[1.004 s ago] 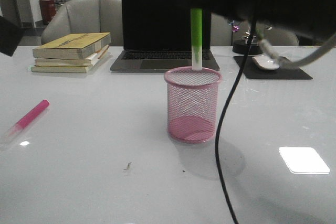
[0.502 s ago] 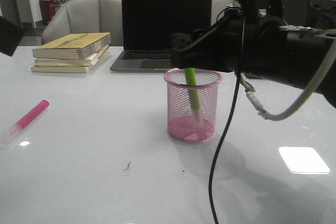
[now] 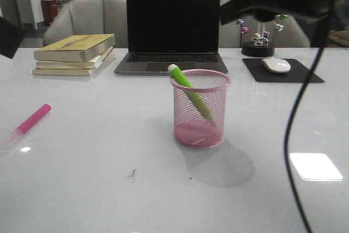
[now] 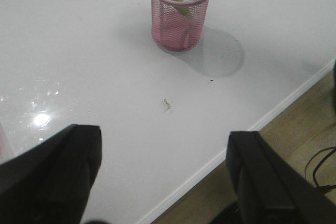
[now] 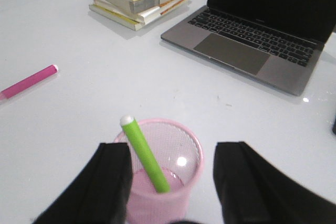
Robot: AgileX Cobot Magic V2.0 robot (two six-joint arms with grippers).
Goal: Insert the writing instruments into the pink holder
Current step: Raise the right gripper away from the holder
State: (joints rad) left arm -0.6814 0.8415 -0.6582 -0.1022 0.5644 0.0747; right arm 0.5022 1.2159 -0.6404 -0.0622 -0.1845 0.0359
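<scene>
Green marker (image 3: 190, 92) sits in pink holder (image 3: 199, 110). Pink marker (image 3: 27, 125) lies at 9 o'clock of it, axis 1–7, nearer my left gripper (image 4: 163, 182). Both grippers gape wide, empty; right gripper (image 5: 170, 182) above holder.

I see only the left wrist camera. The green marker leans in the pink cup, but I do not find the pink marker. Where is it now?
Observer: The pink marker lies flat on the table, on the robot's left side, far apart from the pink holder.
Operator: Does the right gripper hold anything?
Observer: No. The right gripper is open, with nothing between its fingers.
Operator: What stands behind the holder?
Observer: An open laptop, and a stack of books on the left of it.
</scene>
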